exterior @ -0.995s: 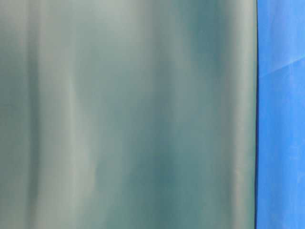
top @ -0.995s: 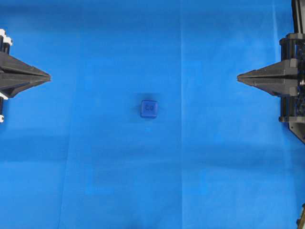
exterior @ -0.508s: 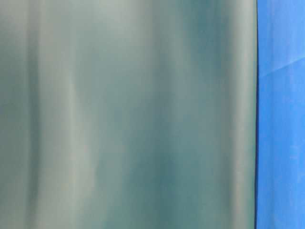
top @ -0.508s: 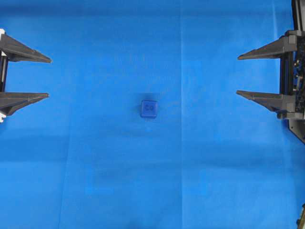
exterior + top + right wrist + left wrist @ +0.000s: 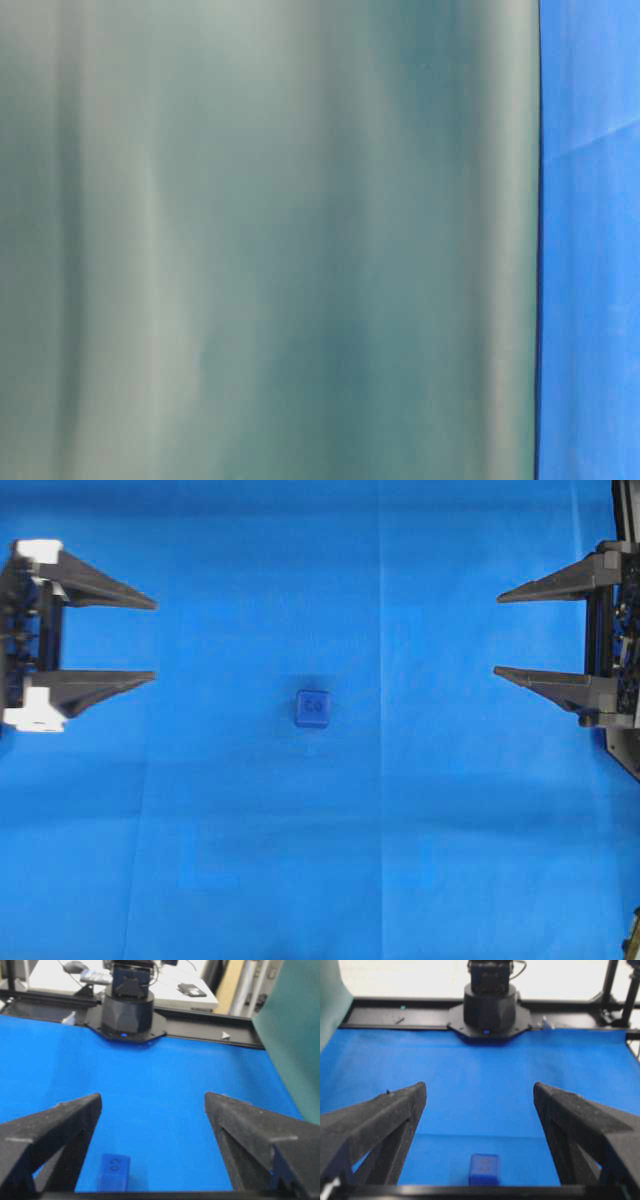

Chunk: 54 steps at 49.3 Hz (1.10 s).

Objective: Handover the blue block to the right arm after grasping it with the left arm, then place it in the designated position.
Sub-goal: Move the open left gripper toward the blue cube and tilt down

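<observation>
We see the left end effector (image 5: 154, 640) at the left edge of the overhead frame, released, its two pointed fingers spread wide with nothing between them and white brackets at their roots. The right end effector (image 5: 496, 633) sits at the right edge, all black, likewise released and spread, holding nothing. Both point toward the middle. Between them, well apart from either, the blue block (image 5: 312, 708) rests on the blue cloth (image 5: 300, 860) covering the counter, near the frame's center, a faint mark on its top face. In each wrist view it appears low in the frame. The table-level view shows mostly a blurred grey-green surface.
</observation>
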{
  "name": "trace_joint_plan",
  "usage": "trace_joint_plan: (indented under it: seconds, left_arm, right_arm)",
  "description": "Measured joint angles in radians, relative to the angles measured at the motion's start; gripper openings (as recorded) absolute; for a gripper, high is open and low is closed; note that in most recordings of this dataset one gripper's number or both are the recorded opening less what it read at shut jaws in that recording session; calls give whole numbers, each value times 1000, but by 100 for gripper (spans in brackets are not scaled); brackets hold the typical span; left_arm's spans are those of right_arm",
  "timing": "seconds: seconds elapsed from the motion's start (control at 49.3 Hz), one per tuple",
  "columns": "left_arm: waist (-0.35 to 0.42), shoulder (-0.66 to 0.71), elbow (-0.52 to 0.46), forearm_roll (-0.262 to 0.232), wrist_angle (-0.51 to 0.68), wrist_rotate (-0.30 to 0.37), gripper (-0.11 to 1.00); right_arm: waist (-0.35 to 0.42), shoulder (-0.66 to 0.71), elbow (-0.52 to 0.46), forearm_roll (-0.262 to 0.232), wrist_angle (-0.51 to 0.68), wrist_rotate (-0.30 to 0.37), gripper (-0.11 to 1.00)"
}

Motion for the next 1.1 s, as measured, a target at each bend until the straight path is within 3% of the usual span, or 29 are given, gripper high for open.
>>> trace_joint_plan:
  seconds: [0.244,0.629,0.934,1.096]
  left_arm:
    - [2,224,-135,0,-86,2,92]
    - [2,515,-387,2,-92,6,92]
    - [5,571,-440,2,-71,8,92]
    - [8,571,-449,2,3,-6,92]
  right_arm:
    - [-2,5,0,2,0,0,96]
    - [-2,20,0,2,-2,0,96]
    - [-3,23,0,2,-9,0,96]
    - [-3,23,0,2,-9,0,96]
